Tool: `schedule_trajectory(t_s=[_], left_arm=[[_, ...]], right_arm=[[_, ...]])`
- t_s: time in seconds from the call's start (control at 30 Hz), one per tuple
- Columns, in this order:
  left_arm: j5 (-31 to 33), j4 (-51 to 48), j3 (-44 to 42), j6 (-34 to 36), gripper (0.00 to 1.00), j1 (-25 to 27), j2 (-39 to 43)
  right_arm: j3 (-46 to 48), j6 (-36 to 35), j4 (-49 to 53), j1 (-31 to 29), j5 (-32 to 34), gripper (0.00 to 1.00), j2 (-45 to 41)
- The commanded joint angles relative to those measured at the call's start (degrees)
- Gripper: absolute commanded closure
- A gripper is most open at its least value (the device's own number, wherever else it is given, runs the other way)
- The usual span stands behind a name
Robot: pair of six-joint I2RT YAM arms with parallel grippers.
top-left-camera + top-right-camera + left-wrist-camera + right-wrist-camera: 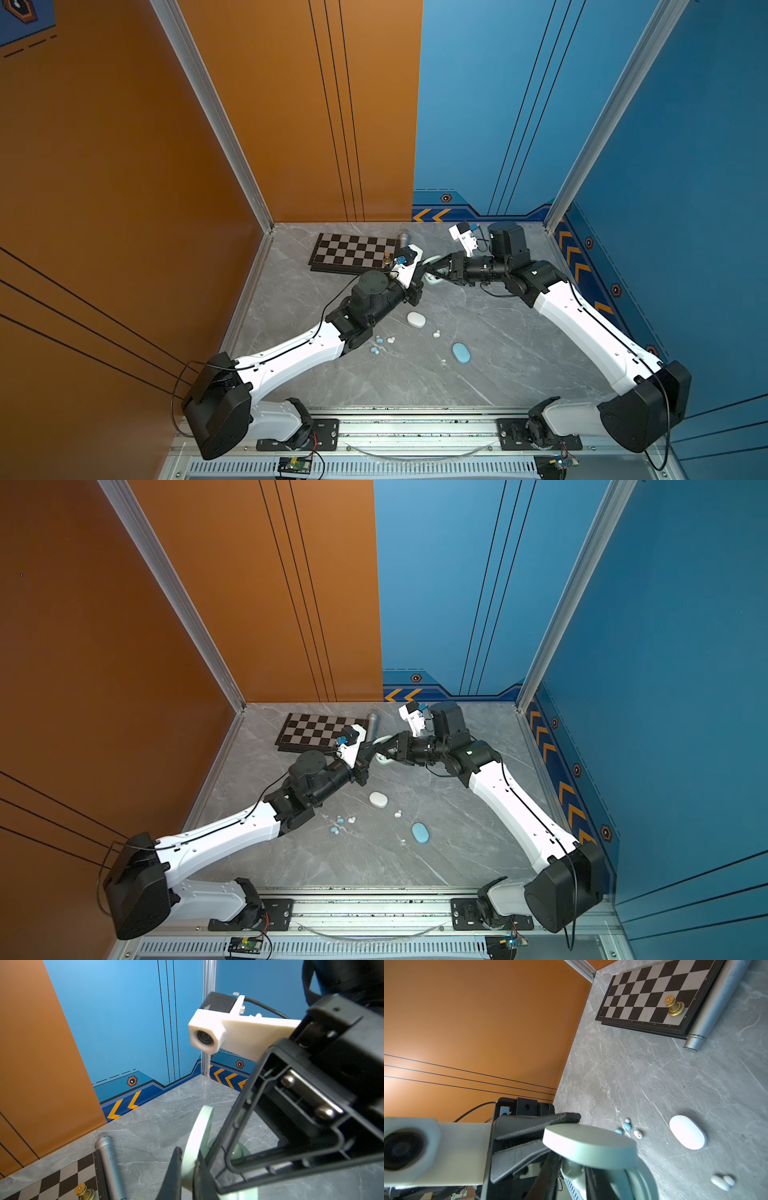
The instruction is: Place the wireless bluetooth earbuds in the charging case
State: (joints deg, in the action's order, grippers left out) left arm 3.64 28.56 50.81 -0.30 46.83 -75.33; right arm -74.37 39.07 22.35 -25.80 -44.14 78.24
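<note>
Pale green charging case [639,1178], partly open: lid [587,1140] pinched in closed left gripper [188,1159], base not yet clamped by right gripper [571,1165]. Swing lid fully back, base steady, no twisting. Earbuds [380,341] loose on table [519,340], some close together, near white case [416,319]; fetch those next.

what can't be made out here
Inside of the pale green oval charging case: covered by its lid in right wrist view, by right end effector in top views.
Right end effector grip: blurred at right wrist view's edge.
Tiny rounded earbuds: too small in top views.
</note>
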Motion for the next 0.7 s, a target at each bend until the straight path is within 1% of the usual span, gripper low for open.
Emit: schedule_trajectory(t_s=[0.0,0.27,0.67], left_arm=[[-2.9,2.1,1.2,0.2,1.0,0.5,1.9],[-2.4,2.1,0.0,0.1,1.0,-0.2,2.4],[-3.4,1.6,-1.6,0.1,1.0,-2.3,3.0]], right_arm=[[0.4,0.3,-2.1,-0.4,2.0,0.74,0.1],[-1.5,0.3,-2.1,0.2,2.0,0.69,-0.7],[-3.8,0.9,-1.9,1.8,1.6,0.67,-2.6]])
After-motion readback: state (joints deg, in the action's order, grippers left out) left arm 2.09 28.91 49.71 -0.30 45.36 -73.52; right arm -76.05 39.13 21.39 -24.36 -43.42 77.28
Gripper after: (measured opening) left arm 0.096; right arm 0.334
